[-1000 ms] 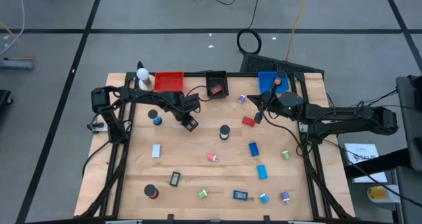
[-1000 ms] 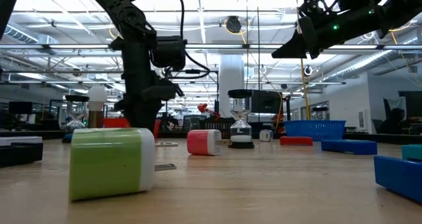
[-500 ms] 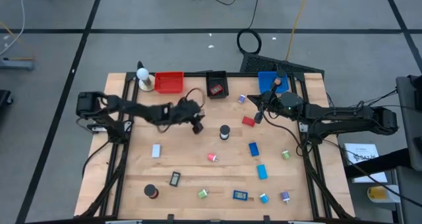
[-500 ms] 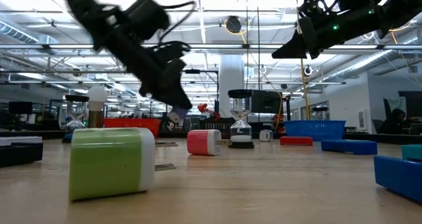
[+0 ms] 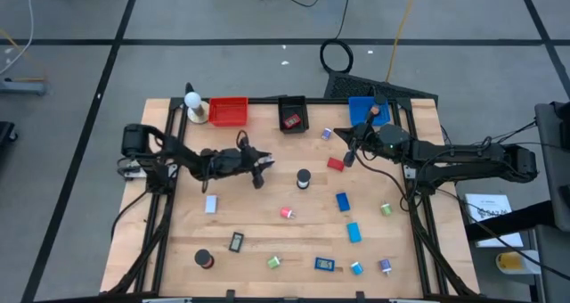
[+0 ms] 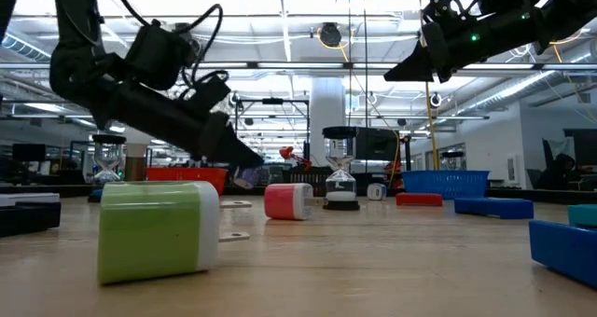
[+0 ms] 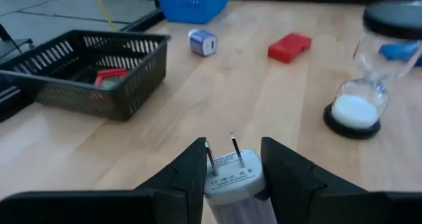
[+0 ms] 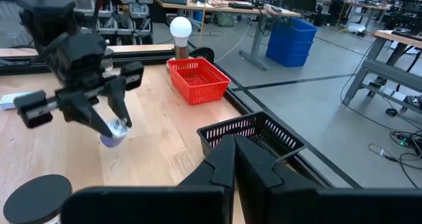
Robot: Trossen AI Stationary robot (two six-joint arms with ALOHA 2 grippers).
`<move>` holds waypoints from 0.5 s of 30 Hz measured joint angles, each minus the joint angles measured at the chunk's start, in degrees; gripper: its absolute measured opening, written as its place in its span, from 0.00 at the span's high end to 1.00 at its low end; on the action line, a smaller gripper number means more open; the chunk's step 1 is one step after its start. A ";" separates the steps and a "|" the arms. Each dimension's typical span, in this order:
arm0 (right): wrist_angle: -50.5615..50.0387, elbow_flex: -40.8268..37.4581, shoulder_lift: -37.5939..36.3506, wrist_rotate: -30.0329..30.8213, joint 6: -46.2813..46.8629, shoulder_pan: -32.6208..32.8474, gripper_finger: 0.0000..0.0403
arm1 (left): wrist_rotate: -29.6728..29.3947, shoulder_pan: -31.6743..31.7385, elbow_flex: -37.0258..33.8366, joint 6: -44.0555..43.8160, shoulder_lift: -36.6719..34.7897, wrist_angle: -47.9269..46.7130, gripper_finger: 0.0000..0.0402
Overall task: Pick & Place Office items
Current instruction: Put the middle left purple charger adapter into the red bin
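Bright, even indoor light across all four views.

Rows of ceiling lights [image 6: 280,23] glare white in the low view, leaving both arms as dark silhouettes. The nearby green piece [image 6: 159,231] looks soft. From above, the table [image 5: 258,223] shows only faint shadows. The left wrist view blurs at the hourglass [image 7: 369,72].
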 joint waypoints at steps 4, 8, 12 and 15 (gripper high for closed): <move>-0.02 0.00 0.00 0.00 -0.10 0.00 1.00 | -0.06 0.00 2.03 1.21 4.88 2.50 0.68; -0.27 0.00 0.00 -0.01 -0.36 0.01 1.00 | -0.11 -0.09 3.13 2.03 9.00 6.40 0.68; -0.39 0.00 0.00 -0.01 -0.44 0.00 1.00 | 0.38 -0.09 3.74 2.34 10.23 6.90 0.68; -0.42 0.00 0.00 -0.01 -0.44 0.00 1.00 | 1.43 -0.11 3.74 2.61 10.25 6.66 0.65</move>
